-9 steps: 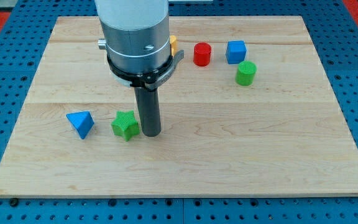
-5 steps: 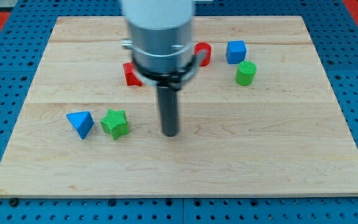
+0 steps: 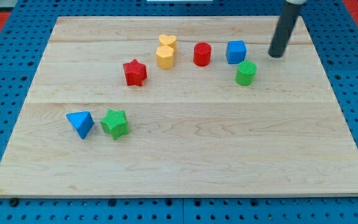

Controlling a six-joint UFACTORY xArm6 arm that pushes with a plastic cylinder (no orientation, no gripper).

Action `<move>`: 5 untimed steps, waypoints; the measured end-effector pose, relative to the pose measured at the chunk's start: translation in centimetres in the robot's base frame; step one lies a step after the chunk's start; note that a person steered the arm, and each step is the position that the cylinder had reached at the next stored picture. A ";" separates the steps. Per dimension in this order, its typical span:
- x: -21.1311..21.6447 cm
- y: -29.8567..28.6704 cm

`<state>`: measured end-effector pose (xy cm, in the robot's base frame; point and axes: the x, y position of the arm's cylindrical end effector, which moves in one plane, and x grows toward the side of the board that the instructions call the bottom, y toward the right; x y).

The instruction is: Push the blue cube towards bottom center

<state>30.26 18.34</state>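
A blue triangular block (image 3: 80, 123) is sitting farthest from my tip (image 3: 276, 55), far off toward the view's left and bottom, and a green star (image 3: 115, 122) is lying just beside it on its right. A red star (image 3: 135, 72) is resting well to the left of my tip and a little lower in the view. A yellow block (image 3: 165, 57) is standing further right, roughly level with my tip, and a yellow heart (image 3: 167, 42) is touching it from the top side. A red cylinder (image 3: 202, 53) is standing next, also about level with my tip. The blue cube (image 3: 235, 51) is sitting near the view's top right, close on my tip's left but not touching it, with bare wood showing between them. A green cylinder (image 3: 245, 73) is standing just below the cube, down and to the left of my tip. My tip is resting on the wooden board (image 3: 229, 155); being a plain rod, it is gripping nothing.
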 end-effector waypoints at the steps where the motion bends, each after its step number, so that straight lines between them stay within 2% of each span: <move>1: -1.7 -3.8; 3: 1.1 -9.1; 4: 4.0 -9.3; 5: 7.3 -12.2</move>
<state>37.61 6.11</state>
